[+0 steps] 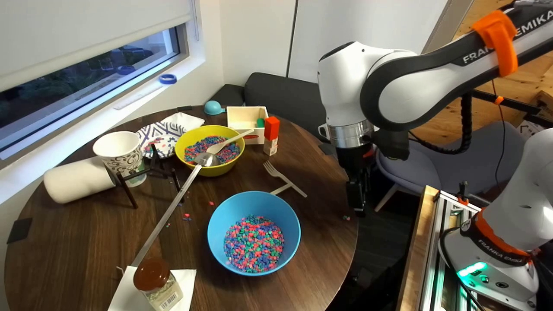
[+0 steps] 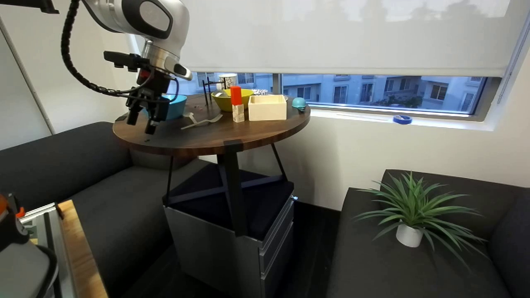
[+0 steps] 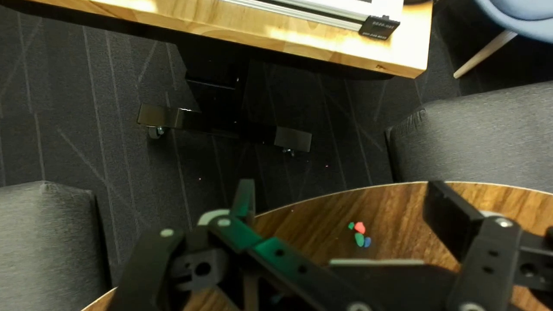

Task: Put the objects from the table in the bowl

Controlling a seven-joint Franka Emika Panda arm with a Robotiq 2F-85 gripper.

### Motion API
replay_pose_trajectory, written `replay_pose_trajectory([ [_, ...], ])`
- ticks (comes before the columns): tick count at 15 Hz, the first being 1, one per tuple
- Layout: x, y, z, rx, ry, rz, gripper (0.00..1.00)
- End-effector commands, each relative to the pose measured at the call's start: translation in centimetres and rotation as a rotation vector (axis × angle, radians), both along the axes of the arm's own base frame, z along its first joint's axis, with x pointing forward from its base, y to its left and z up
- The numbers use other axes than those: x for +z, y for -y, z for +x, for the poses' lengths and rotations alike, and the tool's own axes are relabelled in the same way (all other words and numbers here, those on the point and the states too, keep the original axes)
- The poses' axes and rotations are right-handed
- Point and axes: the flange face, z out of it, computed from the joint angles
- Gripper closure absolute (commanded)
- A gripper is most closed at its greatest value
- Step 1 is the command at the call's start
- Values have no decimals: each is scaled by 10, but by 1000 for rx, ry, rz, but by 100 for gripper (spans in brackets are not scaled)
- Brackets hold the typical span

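Your hand (image 3: 340, 198) stands wide by edge of round desk (image 1: 322, 233); 4 pebbly bits (image 3: 359, 238) near; wood grain separates them from smooth blue bowl (image 1: 255, 203).

Sky-blue bowl (image 1: 259, 204), yellow bowl (image 1: 216, 171), both solid; pebbles (image 1: 255, 244) mixed pink/blue/green. Bench (image 1: 317, 242) dark brown wood grain. Paper cup (image 1: 123, 161) white, dark scrollwork. Paperware (image 1: 156, 129) white, blue geometric lines. Fork (image 1: 293, 186) beige. Scoop (image 1: 213, 108) turquoise. Tape roll (image 1: 168, 81) blue. Jar lid (image 1: 151, 274) reddish brown. Box (image 2: 268, 111) cream. Gripper (image 3: 341, 199) black.
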Motion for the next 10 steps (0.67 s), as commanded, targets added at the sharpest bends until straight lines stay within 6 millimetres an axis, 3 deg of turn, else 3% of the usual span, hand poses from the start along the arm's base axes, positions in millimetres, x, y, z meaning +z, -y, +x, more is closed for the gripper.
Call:
replay_pose_trajectory([
  [1, -10, -4, 10, -37, -23, 27, 7],
  [4, -14, -11, 18, -45, -35, 41, 40],
  [5, -15, -13, 20, -47, -37, 43, 43],
  [6, -16, -15, 23, -47, -39, 47, 53],
  [8, -18, -18, 28, -47, -41, 50, 58],
  [9, -20, -20, 30, -42, -47, 53, 72],
  [10, -21, -21, 31, -44, -51, 55, 70],
])
